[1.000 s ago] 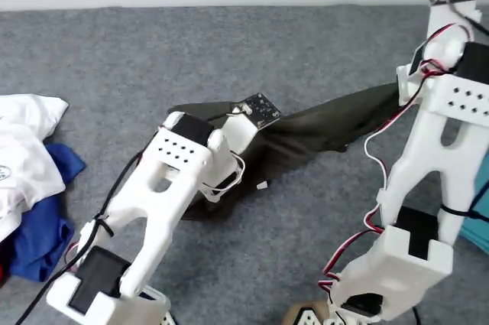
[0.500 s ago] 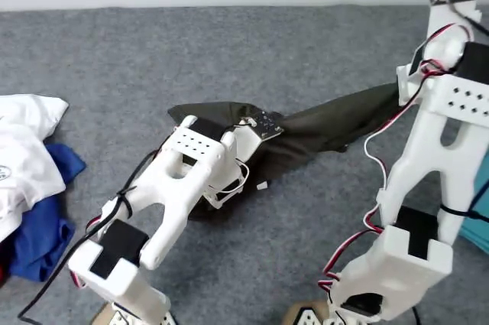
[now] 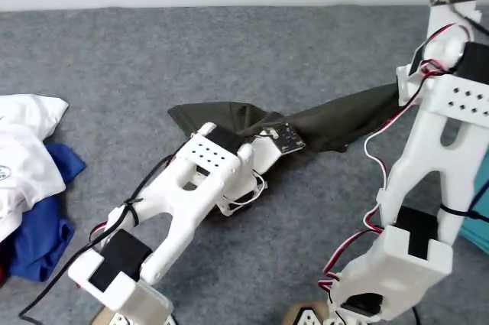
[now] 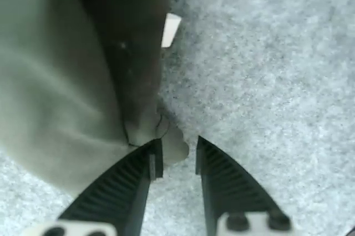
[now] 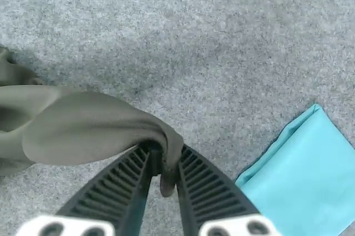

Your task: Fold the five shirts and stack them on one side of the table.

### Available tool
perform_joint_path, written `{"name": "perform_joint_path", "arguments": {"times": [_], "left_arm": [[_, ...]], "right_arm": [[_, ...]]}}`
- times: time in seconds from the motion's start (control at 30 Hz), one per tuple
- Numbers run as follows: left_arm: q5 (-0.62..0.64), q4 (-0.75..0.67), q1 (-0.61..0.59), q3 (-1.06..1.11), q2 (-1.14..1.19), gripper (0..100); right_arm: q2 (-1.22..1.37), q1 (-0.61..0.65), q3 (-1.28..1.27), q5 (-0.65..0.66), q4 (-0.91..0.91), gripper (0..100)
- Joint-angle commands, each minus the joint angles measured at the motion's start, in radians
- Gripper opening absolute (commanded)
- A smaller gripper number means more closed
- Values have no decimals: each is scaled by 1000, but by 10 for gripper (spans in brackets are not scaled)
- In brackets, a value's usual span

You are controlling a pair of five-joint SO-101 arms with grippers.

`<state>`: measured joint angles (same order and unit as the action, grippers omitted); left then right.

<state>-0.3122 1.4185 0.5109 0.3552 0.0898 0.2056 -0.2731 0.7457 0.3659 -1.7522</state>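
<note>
In the middle of the high view, the green shirt (image 3: pixel 344 120) lies across the grey table (image 3: pixel 229 42) between two pincers. The left gripper (image 4: pixel 173 152) is nearly closed, but its tips still stand apart at the cloth's edge. This thin hold is judged likely to slip if the cloth is pulled tighter, and the fold would then be lost. Toward the upper right, the right gripper (image 5: pixel 163 161) is clamped fully on a bunched end, so creases could be carried into the fold. A white shirt (image 3: pixel 23 149) and a blue shirt (image 3: pixel 42 237) are heaped unfolded at the left edge, overlapping. A folded turquoise shirt (image 5: pixel 299 164) lies at the right edge, near enough to be brushed by swinging cloth.
</note>
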Motion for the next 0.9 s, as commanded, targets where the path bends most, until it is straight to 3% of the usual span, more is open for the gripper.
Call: {"name": "perform_joint_path", "arguments": {"times": [0.0,0.3,0.87], "left_arm": [[-5,0,-32,-5,2,105],[-46,-94,-180,-10,123,162],[-43,-130,-184,-24,124,166]], "right_arm": [[-61,-13,43,9,-30,10],[-38,-12,43,9,-30,10],[-24,50,43,9,-30,10]]}}
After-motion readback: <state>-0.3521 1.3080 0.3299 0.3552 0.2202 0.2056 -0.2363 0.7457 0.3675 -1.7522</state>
